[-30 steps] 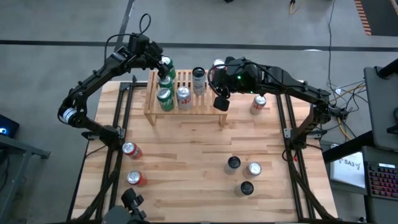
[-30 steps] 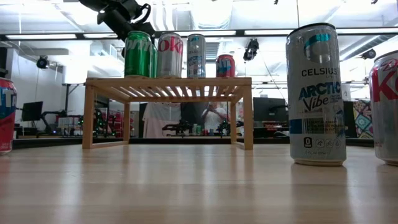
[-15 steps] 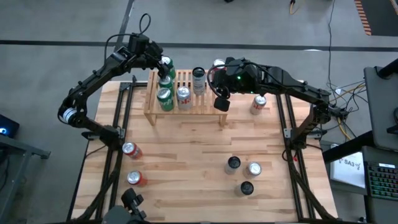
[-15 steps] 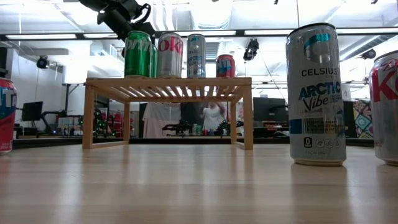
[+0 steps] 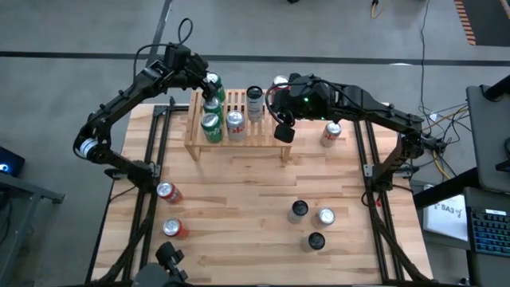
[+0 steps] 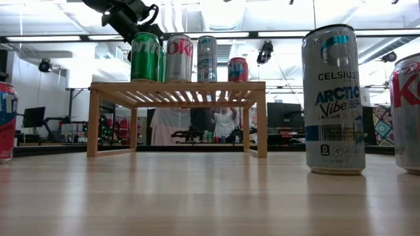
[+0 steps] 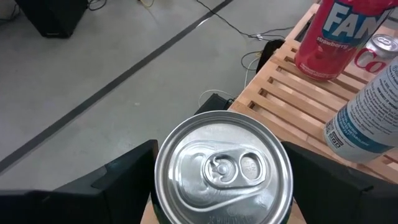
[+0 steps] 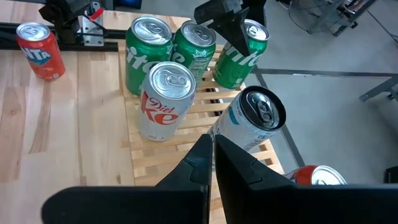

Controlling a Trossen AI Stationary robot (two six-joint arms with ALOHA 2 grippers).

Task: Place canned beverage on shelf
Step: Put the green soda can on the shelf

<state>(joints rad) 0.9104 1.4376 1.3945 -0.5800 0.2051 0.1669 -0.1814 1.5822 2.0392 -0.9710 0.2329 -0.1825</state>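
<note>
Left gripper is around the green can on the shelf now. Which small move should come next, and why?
Probably lift the left gripper straight up. Its fingers stand apart beside the green can, which already stands upright on the shelf next to two other green cans.

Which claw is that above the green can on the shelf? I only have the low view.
Observer: The left claw. Its fingers flank the green can at the shelf's back edge, the last of three green ones in a row.
Operator: Where's the right one?
Observer: The right claw hangs shut near the front right corner of the shelf.
Operator: Any can waiting beside the shelf?
Observer: One can stands on the table just right of it.
</note>
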